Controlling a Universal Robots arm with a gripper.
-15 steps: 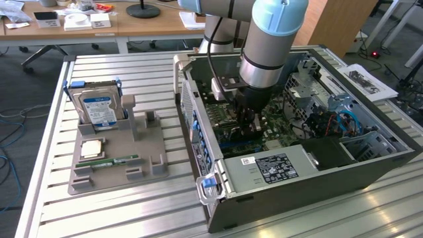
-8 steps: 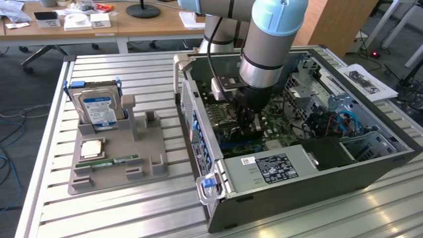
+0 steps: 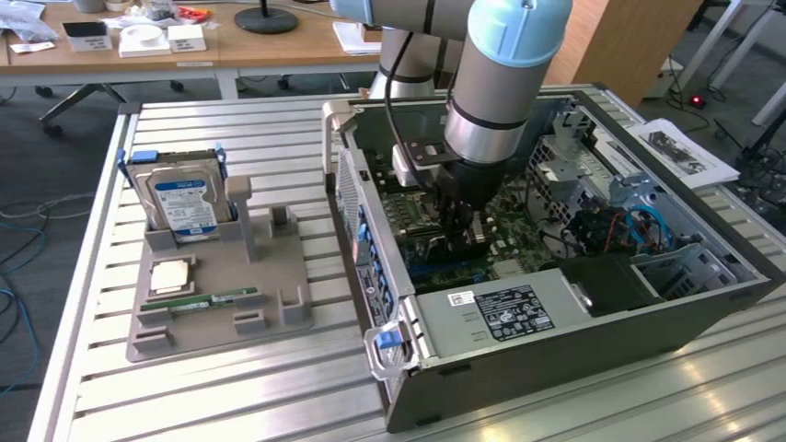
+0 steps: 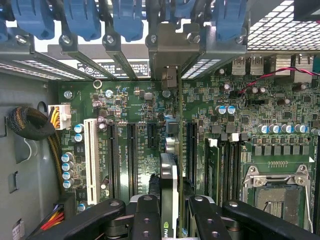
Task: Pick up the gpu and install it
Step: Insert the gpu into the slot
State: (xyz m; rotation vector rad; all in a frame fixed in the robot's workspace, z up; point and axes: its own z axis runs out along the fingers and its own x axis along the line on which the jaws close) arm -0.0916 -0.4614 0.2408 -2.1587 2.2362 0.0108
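In the wrist view the gpu (image 4: 170, 172) is seen edge-on: a thin green card with a black cooler side, running up to its silver bracket (image 4: 169, 55) at the case's rear slot openings. My gripper (image 4: 175, 207) is shut on it, one black finger (image 4: 147, 215) on each side. The card stands upright over the motherboard (image 4: 135, 110), in line with a long black expansion slot; whether it is seated I cannot tell. In the exterior view my gripper (image 3: 467, 241) reaches straight down into the open computer case (image 3: 553, 331).
Blue slot latches (image 4: 80, 20) line the case's rear wall. A white slot (image 4: 91, 155), an empty CPU socket (image 4: 277, 187) and cables (image 4: 30, 125) lie around the card. Outside, a grey tray (image 3: 276, 276) holds a hard drive (image 3: 184, 198), a processor (image 3: 172, 274) and a memory stick (image 3: 212, 298).
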